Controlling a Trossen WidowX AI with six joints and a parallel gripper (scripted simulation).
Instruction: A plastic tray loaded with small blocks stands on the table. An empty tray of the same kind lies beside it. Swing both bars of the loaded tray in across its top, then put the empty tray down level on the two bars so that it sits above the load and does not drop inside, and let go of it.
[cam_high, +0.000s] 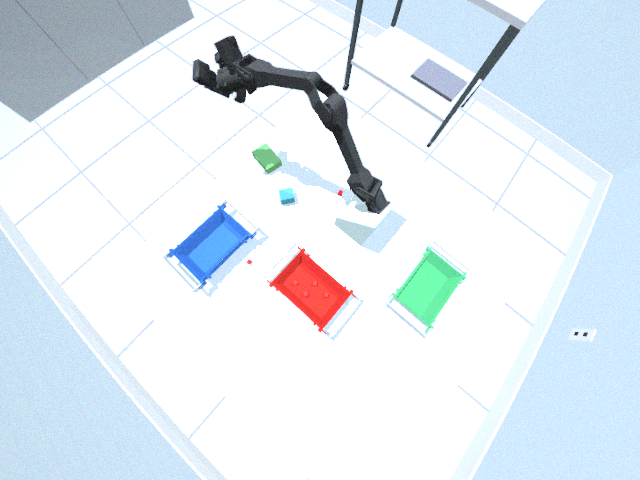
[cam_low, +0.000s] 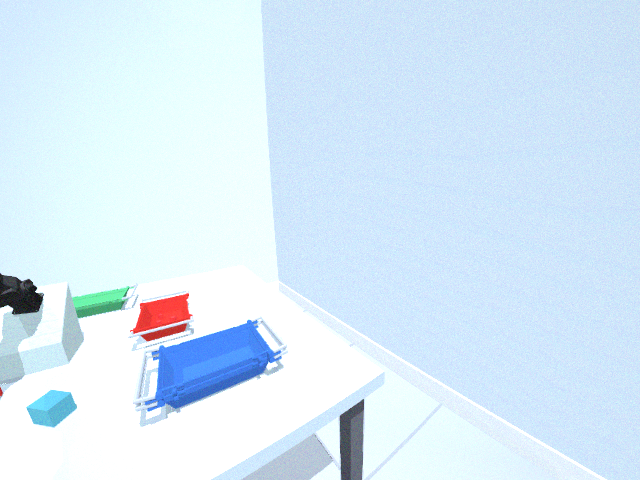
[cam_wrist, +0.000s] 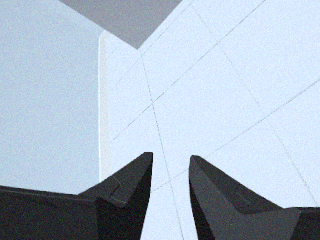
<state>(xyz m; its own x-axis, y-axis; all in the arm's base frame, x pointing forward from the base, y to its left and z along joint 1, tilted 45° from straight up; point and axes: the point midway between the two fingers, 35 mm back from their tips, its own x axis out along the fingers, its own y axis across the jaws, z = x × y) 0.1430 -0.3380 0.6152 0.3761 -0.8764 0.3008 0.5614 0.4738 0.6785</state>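
Observation:
A red tray (cam_high: 316, 310) (cam_low: 175, 305) stands on the table with several small red blocks (cam_high: 305, 293) on its floor. Its two wire bars are swung out past its ends, the near one (cam_low: 161, 327) and the far one (cam_low: 164, 296). An empty blue tray (cam_high: 213, 249) (cam_low: 217, 364) stands to its left in the top view. An empty green tray (cam_high: 428, 289) (cam_low: 100, 302) stands to its right. The bars of both lie outward too. My gripper (cam_wrist: 170, 162) is high and far from the trays, at the upper left in the top view. Its fingers stand a narrow gap apart with nothing between them.
A cyan block (cam_high: 286, 196) (cam_low: 52, 408) and a green block (cam_high: 266, 158) lie near the blue tray. Loose small red cubes (cam_high: 249, 261) (cam_high: 340, 192) lie on the table. A white block-like base (cam_high: 356, 229) (cam_low: 51, 346) stands by the arm's foot. A side table with a dark slab (cam_high: 439, 79) is at the back.

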